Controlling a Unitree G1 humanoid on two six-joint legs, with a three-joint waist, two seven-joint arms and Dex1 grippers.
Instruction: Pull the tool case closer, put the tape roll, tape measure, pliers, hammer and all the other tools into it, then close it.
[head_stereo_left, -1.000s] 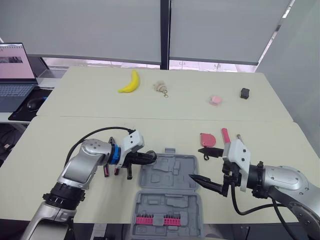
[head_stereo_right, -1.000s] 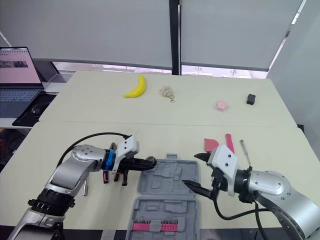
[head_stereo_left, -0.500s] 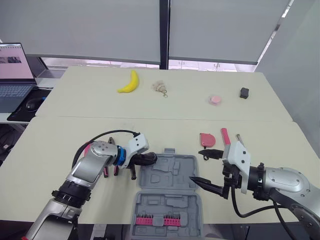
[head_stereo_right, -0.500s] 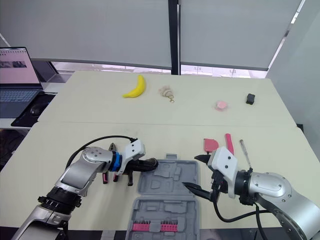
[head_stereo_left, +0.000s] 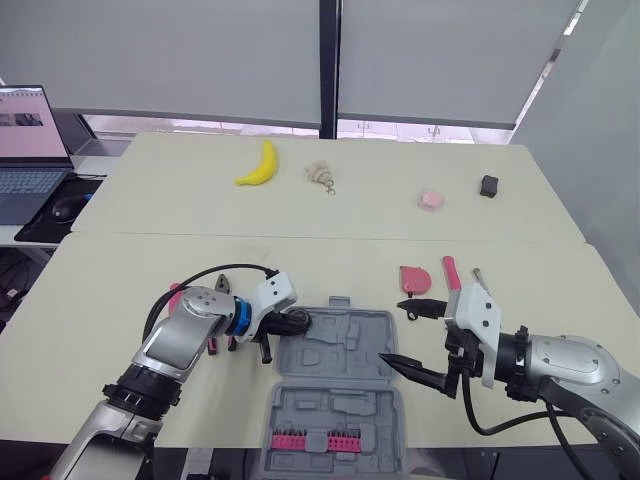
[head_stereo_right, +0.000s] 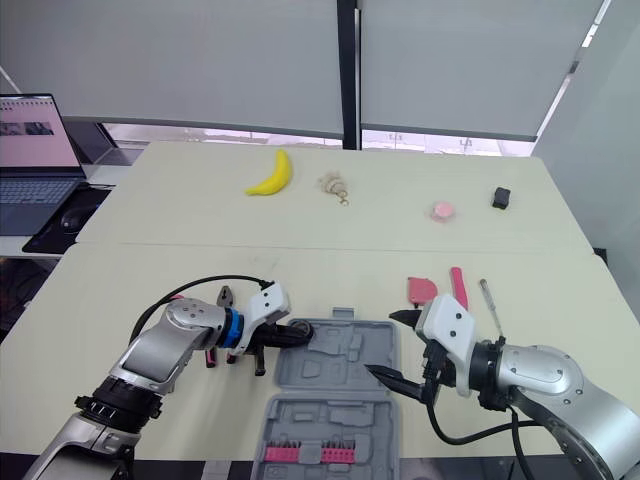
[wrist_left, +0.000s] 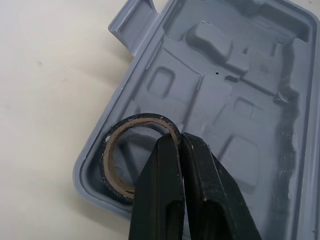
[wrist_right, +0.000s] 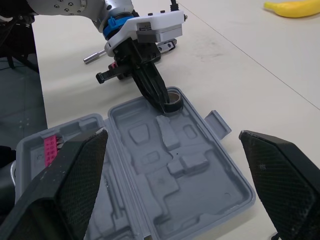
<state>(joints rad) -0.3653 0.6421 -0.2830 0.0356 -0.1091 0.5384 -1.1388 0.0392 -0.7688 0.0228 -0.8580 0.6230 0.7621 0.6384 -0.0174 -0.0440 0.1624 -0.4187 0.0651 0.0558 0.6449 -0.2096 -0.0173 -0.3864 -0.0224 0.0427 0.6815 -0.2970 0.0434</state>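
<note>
Far off to the left sit an open laptop (head_stereo_left: 25, 130) and a dark computer mouse (head_stereo_left: 68, 207) on a side desk. On the pale cream table (head_stereo_left: 110, 280), a few pink-and-black tools (head_stereo_left: 212, 345) lie partly tucked under the left wrist; I can't make out which ones they are.

The left gripper (wrist_left: 179, 140) is pinched narrow on the wall of the black tape roll with a brown cardboard core (wrist_left: 114, 172), one finger inside the ring and one outside. The roll is at the far left corner of the grey plastic tool case (head_stereo_left: 340, 390), just inside the rim. I can't tell whether it rests on the moulded floor.

The case lies open in front of the robot, with empty moulded recesses in the far half and a row of pink bits (head_stereo_left: 315, 440) in the near half.

At the back of the table lie a yellow banana (head_stereo_left: 260, 163) and a small beige keyring trinket (head_stereo_left: 321, 176).

The right gripper (head_stereo_left: 391, 330) hangs over the case's right edge, fingers spread wide and holding nothing. Just beyond it lie a pink tape measure (head_stereo_left: 414, 277), a pink-handled tool (head_stereo_left: 449, 270) and a slim metal screwdriver (head_stereo_left: 478, 276), close together. Farther back are a small pink round thing (head_stereo_left: 431, 200) and a small black block (head_stereo_left: 489, 186).
</note>
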